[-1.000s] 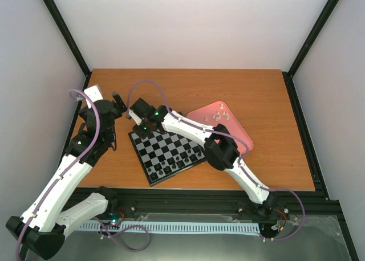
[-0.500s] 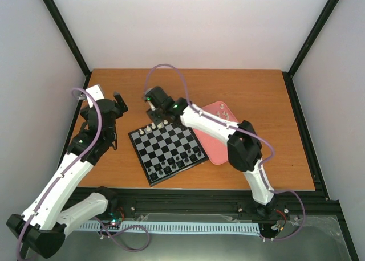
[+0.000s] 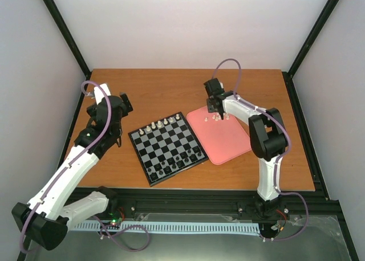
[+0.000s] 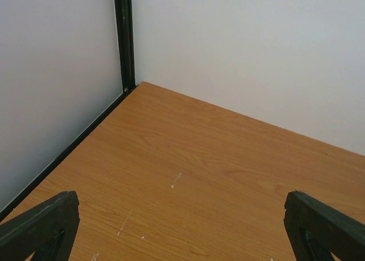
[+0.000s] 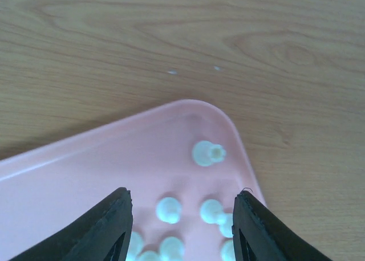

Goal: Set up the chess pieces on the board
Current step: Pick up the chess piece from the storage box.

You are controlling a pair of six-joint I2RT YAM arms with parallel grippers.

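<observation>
Moved away from the black-framed checkered chessboard (image 3: 166, 147), the right pincer (image 3: 215, 110) now hangs open over the far corner of the pink rounded plastic tray (image 3: 228, 141), above loose tiny cream chess pieces (image 5: 169, 209). Several more stand along the board's far row. The left pincer (image 4: 182, 215) is open above the bare wooden desk (image 3: 171, 90).

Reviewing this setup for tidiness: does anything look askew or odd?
The board sits rotated, its edges skewed against the table edge. The pink tray beside it is skewed too. Nothing looks spilled or damaged.
</observation>
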